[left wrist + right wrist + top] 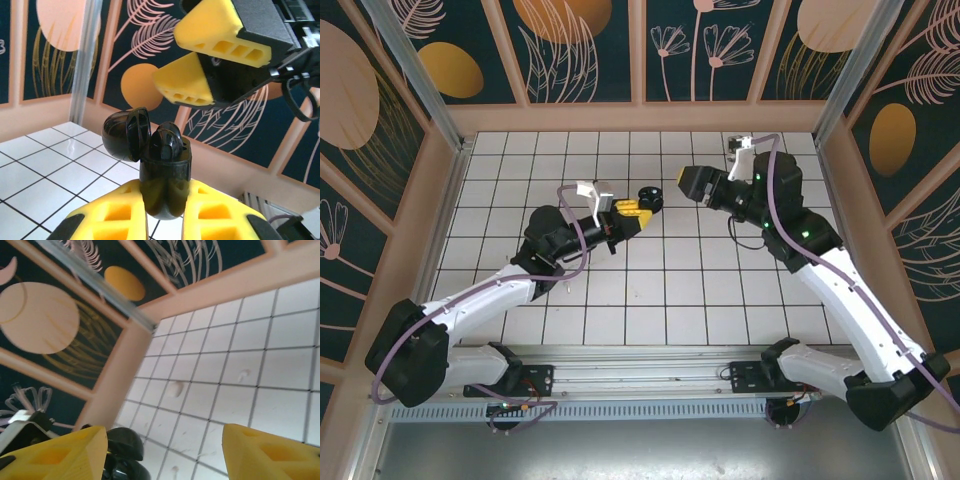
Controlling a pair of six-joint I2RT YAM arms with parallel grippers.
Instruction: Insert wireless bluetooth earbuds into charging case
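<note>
**Q:** Top view, entry one?
**A:** My left end effector (632, 208) is closed tight on the black charging case (648, 196). The case sits at its tip, above the white tiled desk (620, 300). My right end effector (686, 182) faces it from the far side, near the case but apart from it.

**Q:** Left wrist?
**A:** The case stands upright, its lower half pinched between my yellow fingers (110, 220). The lid (125, 135) is swung open to one side. Two black earbuds sit in the case, their tops above the rim. My right end effector hangs above and beyond the case, jaws parted, gripping nothing.

**Q:** Right wrist?
**A:** Here my right end effector's fingers stand well apart with bare tiles between them. The dark case lies just beside one finger. I cannot tell whether they touch.
</note>
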